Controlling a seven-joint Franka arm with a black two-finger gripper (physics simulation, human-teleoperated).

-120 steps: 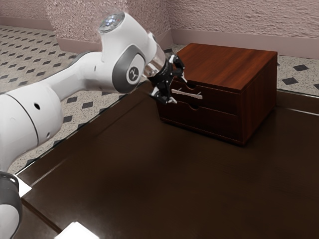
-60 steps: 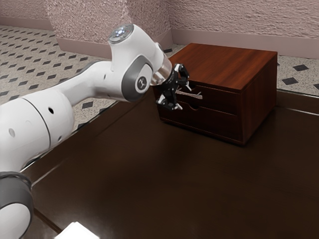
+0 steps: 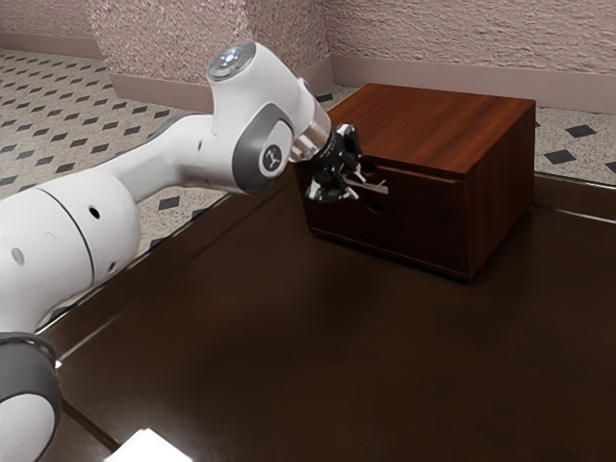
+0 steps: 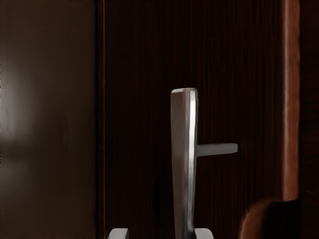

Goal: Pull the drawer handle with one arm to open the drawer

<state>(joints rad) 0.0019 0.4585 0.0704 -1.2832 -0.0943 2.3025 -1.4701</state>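
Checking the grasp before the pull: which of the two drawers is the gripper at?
The upper drawer, just under the cabinet top: the gripper is at its metal handle. The lower drawer lies below the gripper.

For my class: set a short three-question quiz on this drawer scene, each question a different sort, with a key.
1. Choose: the gripper is A) at the upper drawer's handle; B) high above it; C) far to one side of it.
2. True or false: the upper drawer is pulled far out.
3. Fill in: the cabinet stands on a dark ___.
Key: 1 A; 2 false; 3 table.
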